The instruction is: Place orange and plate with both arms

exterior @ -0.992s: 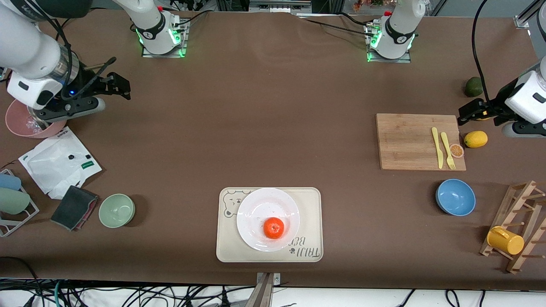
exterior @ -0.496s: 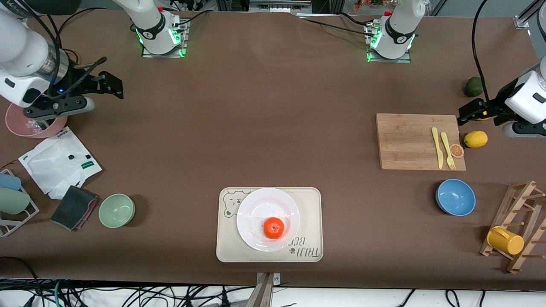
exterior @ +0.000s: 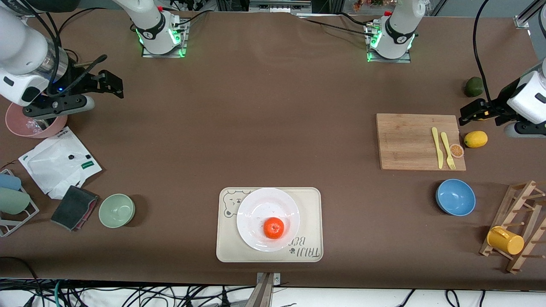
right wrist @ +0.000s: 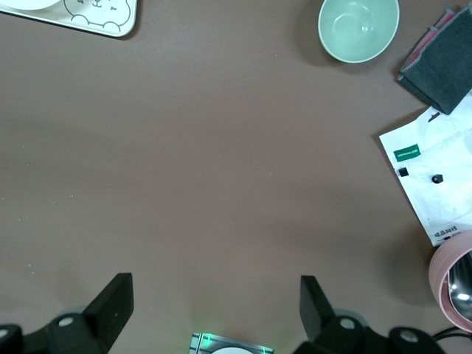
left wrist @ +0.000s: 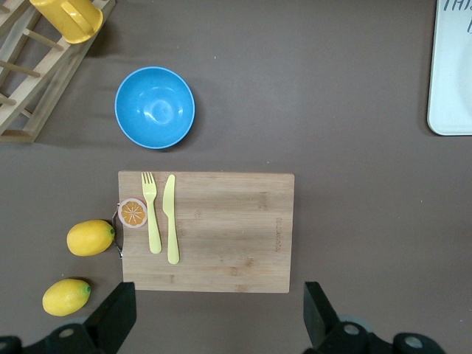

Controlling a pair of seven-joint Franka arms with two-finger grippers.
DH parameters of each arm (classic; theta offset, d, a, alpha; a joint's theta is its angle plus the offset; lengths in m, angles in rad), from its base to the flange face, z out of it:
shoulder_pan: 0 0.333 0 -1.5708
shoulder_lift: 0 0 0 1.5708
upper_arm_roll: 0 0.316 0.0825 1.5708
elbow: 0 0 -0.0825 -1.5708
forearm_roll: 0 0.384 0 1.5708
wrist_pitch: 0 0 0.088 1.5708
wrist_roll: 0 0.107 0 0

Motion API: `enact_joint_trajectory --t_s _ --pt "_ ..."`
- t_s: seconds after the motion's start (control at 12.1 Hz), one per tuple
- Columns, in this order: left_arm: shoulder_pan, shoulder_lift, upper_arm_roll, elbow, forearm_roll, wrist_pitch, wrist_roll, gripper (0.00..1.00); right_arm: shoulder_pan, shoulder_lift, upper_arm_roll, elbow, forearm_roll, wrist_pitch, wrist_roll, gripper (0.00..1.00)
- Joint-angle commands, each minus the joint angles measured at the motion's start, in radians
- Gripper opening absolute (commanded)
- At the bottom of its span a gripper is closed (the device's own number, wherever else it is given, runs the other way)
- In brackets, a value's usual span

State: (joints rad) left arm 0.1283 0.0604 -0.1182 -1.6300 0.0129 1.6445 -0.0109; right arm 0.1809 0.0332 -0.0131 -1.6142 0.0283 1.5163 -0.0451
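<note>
Brown cloth covers your whole table (exterior: 264,128), and nearest the front camera sits the beige bear-print tray (exterior: 309,213) with the plate (exterior: 268,200) on it. The orange (exterior: 273,228) rests on the plate, toward the rim closest to the camera, so by the look of things the placing is done and both arms are clear.

Farther up, you have the green bowl (exterior: 117,210) toward the right arm's end and the blue bowl (exterior: 455,197) toward the left arm's end. Farther again is the cutting board (exterior: 409,140), carrying a yellow knife (exterior: 437,147) and fork (exterior: 447,150), with a lemon (exterior: 475,139) just beside it.

Your left gripper (exterior: 471,111) hangs over the table near the board's corner, fingers spread wide and holding nothing. Your right gripper (exterior: 108,83) hovers over bare cloth near the pink bowl (exterior: 17,125), likewise spread and empty.

Watch these risks: the orange is round and lies off-centre, so any bump to the tray could roll it over the shallow rim. If you drop the left arm carelessly, its fingers could knock the lemon or the cutlery. The right arm's wrist sits over the pink bowl, so a low swing could clip it.
</note>
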Motion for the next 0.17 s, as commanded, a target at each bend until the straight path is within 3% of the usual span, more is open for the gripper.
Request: enact_joint_trajectory --t_s 0.0,0.08 --pt "0.008 0.007 -0.001 0.024 -0.022 -0.026 0.026 1.0 -0.004 0.013 -0.002 0.036 -0.013 -0.028 0.007 1.0" --pt "0.008 0.009 -0.001 0.024 -0.022 -0.026 0.028 1.0 -0.006 0.013 -0.002 0.037 -0.014 -0.03 0.007 1.0"
